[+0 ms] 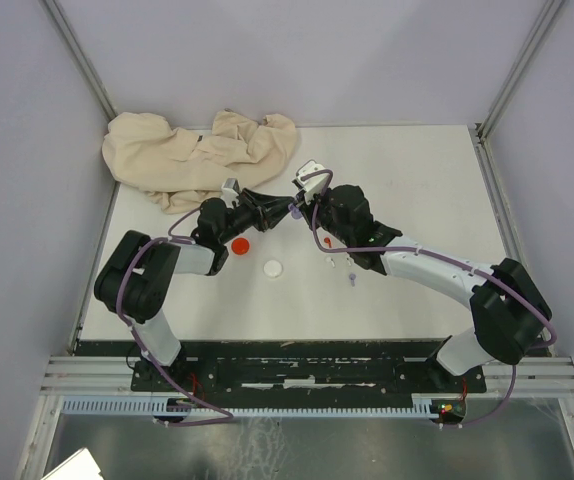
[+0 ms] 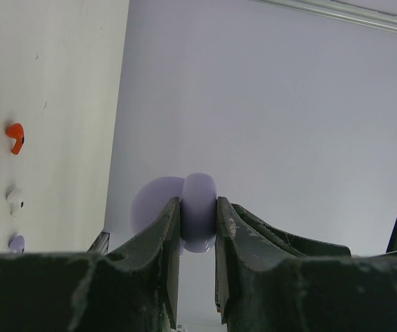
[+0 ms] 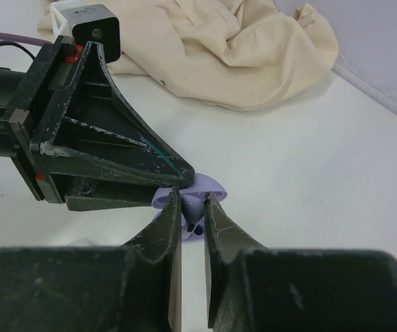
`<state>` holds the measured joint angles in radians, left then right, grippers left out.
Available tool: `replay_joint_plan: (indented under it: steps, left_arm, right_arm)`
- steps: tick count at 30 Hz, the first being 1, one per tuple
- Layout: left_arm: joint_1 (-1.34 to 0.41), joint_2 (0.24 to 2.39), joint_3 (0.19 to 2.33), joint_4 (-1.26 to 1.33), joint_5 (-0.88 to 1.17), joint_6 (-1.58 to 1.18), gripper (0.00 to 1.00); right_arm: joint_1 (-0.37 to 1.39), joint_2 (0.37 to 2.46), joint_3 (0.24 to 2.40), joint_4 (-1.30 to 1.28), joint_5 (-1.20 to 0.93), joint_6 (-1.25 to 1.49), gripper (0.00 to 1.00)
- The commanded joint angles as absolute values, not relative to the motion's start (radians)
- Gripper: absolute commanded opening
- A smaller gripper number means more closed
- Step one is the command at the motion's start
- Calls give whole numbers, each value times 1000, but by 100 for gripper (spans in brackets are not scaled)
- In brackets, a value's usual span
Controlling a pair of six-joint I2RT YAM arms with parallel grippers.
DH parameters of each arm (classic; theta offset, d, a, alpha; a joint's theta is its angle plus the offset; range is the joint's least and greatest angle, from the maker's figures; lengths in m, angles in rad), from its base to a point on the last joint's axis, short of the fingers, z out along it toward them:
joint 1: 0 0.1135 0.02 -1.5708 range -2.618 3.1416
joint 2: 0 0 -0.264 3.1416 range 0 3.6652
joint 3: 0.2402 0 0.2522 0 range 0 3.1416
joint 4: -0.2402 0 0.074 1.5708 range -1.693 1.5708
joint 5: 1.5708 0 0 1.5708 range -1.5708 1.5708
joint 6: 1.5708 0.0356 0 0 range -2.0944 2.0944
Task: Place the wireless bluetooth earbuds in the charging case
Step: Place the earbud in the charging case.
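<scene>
My left gripper is shut on the pale purple charging case and holds it above the table, lid open. My right gripper is shut on a pale purple earbud, stem down, just over the case's sockets. In the top view both grippers meet at the case. Two red earbuds, two white ones and one pale purple one lie on the table. No black buds are in view.
A red disc and a white disc lie in front of the left arm. A crumpled beige cloth covers the table's far left corner. Loose buds lie under the right forearm.
</scene>
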<state>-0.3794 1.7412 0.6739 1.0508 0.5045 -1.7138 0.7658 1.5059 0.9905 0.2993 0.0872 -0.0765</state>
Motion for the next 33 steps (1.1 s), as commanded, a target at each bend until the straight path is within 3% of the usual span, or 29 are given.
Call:
replay_joint_plan:
  steps: [1,33]
  left_arm:
    - [-383,1722,707,1125,523,-1755,3]
    - [-393,1704,701,1140,528,-1774,3]
  right_arm:
    - [765,1482,985,337,93,-80,7]
    - [752,1457,950,339,104,-80,7]
